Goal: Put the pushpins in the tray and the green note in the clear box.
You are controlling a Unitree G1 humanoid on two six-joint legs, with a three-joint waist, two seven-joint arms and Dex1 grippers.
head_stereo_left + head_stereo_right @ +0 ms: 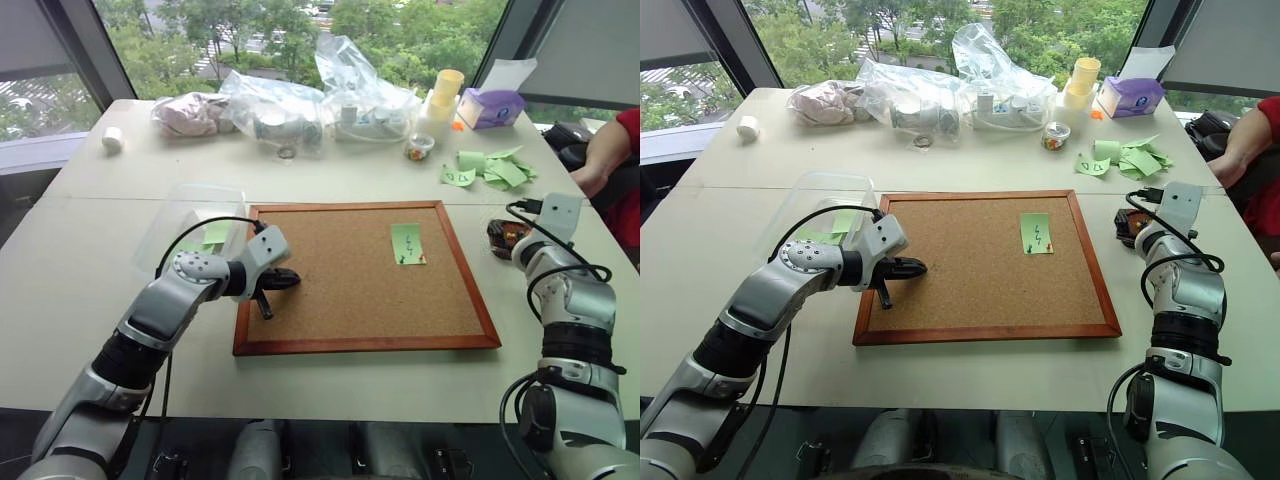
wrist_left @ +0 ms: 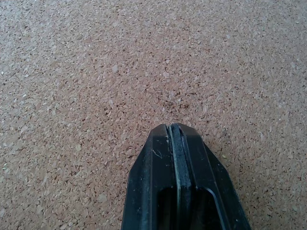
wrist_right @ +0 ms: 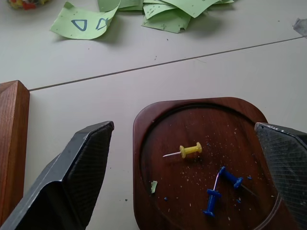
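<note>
Between the right gripper's (image 3: 184, 172) spread fingers, 3 pushpins (image 3: 190, 150) are lying in the tray (image 3: 148, 124); the left gripper's (image 2: 173, 132) fingers are pressing together over the cork board (image 2: 96, 72).

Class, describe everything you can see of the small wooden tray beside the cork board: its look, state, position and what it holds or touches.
The tray is a small dish of dark reddish-brown wood, glossy, with rounded corners and a raised rim around a round hollow. It lies flat on the pale table, just right of the cork board. Inside lie a yellow pushpin and two blue pushpins, all on their sides, amid fine crumbs. The right gripper hangs open above it, fingers either side.
</note>
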